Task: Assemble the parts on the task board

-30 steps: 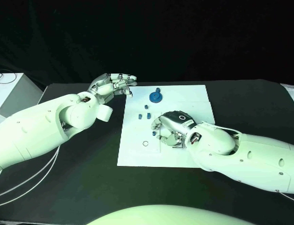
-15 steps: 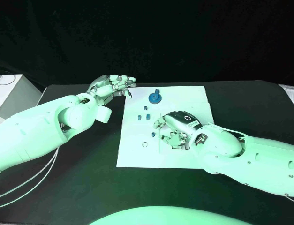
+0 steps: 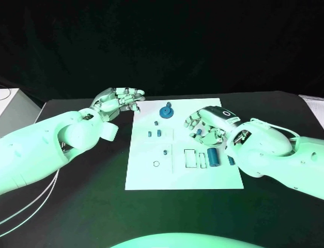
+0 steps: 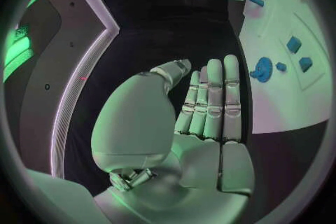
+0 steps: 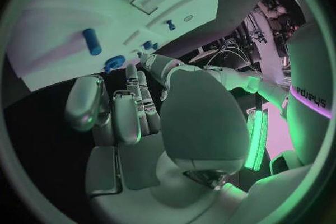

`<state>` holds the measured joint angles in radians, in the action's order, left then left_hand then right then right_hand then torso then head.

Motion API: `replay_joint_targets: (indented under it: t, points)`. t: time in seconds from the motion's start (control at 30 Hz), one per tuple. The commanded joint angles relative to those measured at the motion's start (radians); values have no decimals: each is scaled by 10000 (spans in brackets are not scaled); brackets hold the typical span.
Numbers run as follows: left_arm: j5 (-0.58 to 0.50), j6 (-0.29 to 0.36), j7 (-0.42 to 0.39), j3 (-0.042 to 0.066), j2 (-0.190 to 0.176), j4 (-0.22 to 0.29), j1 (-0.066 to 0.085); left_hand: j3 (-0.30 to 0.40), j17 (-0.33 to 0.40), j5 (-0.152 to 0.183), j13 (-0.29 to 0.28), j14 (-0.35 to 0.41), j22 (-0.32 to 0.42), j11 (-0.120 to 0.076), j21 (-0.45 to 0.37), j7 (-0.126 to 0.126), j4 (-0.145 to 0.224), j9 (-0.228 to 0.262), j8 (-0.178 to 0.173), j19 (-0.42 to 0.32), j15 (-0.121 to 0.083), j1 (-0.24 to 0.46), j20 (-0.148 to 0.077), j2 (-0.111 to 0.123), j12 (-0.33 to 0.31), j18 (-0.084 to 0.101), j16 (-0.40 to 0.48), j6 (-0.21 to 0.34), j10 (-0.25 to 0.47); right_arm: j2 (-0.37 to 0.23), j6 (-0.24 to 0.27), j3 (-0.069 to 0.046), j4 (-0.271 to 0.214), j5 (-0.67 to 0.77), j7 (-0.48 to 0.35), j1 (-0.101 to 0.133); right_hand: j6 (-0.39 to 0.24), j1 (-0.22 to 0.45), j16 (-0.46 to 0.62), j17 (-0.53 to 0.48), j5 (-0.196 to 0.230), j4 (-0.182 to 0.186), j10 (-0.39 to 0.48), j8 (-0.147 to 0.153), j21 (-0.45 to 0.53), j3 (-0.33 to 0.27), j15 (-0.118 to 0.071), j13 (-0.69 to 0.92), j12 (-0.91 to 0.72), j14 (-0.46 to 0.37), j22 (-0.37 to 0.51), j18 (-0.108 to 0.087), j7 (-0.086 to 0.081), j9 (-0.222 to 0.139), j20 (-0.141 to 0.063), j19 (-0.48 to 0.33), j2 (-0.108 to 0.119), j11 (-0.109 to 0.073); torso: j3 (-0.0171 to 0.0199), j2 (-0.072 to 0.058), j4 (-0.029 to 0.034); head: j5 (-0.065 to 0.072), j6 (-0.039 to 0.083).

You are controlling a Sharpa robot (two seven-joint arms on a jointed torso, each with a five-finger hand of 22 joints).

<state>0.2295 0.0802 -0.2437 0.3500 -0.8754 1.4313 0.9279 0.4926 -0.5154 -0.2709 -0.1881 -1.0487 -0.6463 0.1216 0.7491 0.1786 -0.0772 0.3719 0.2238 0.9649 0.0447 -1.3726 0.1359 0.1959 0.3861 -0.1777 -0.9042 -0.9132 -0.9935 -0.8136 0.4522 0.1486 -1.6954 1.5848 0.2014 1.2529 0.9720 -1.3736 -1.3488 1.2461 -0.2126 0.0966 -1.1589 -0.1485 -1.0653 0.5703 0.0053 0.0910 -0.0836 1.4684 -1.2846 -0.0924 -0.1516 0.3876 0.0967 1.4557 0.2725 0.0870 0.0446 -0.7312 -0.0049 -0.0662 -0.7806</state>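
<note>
The white task board lies in the middle of the black table. On it are a blue gear-like part at the far edge, several small blue pieces, a blue peg and a blue cylinder beside the rectangular slots. My right hand hovers over the board's far right part with nothing gripped in its fingers. My left hand is off the board's far left corner, fingers apart and empty. In the left wrist view my left hand's fingers are straight, beside the gear.
A second blue cylinder lies close to my right forearm. A small ring marks the board's left side. A white box stands at the table's far left. Bare black table lies in front of the board.
My right hand has lifted off the board's middle and moved toward the far right, uncovering the slots and the blue cylinder. My left hand has stayed in place, open.
</note>
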Motion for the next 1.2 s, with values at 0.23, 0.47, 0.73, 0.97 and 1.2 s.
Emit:
replay_joint_targets:
  t: [0.23,0.47,0.73,0.97,1.2]
  points:
    - [40,-168,-119,5,48,-22,1,-68,7,17,14,72,8,-19,-52,39,-15,-8,-23,61,22,-88,24,19,-29,-55,54,15,67,-297,-2106,-40,601,100,-209,373,-474,-352,-16,-138,61,273,1162,385,719,-1991,65,-120,51,266,366,-109,259,-202,61,-131,-176,125,19,-20,7,251,185]
    - [39,-178,-120,4,52,-30,0,-75,16,18,15,77,16,-19,-64,38,-14,-11,-22,61,23,-98,26,19,-26,-55,63,13,64,-237,-2717,-45,892,507,-55,425,-547,-1524,-104,-141,589,1482,1759,584,861,-4167,124,-198,-324,264,417,-108,401,-360,125,-71,-580,209,22,-25,11,344,220]
    - [38,-185,-121,4,57,-35,0,-75,16,18,15,77,16,-19,-64,38,-14,-11,-22,61,23,-98,26,19,-26,-55,63,13,64,111,-2377,-29,1200,979,261,380,-337,-2030,-173,-95,583,1874,1616,533,666,-4109,102,-178,-594,307,299,-76,288,-372,105,30,-764,167,22,-25,19,331,227]
    - [38,-184,-117,4,50,-34,0,-89,26,20,16,78,28,-17,-81,40,-30,-14,-20,63,26,-90,29,15,-23,-54,70,9,63,295,-2150,-19,1218,1076,287,356,-21,-2036,-151,-143,546,1920,1248,431,392,-3786,38,-159,-840,305,138,-32,273,-379,60,138,-820,84,9,-25,13,325,204]
    - [36,-187,-104,4,36,-28,0,-89,26,20,16,78,28,-17,-81,40,-30,-14,-20,63,26,-90,29,15,-23,-54,70,9,63,332,-2260,-4,1225,1090,309,328,637,-1886,-207,-95,487,1921,486,196,83,-3125,-100,-117,-1023,344,-62,19,200,-357,-54,230,-787,-83,13,-18,16,302,169]
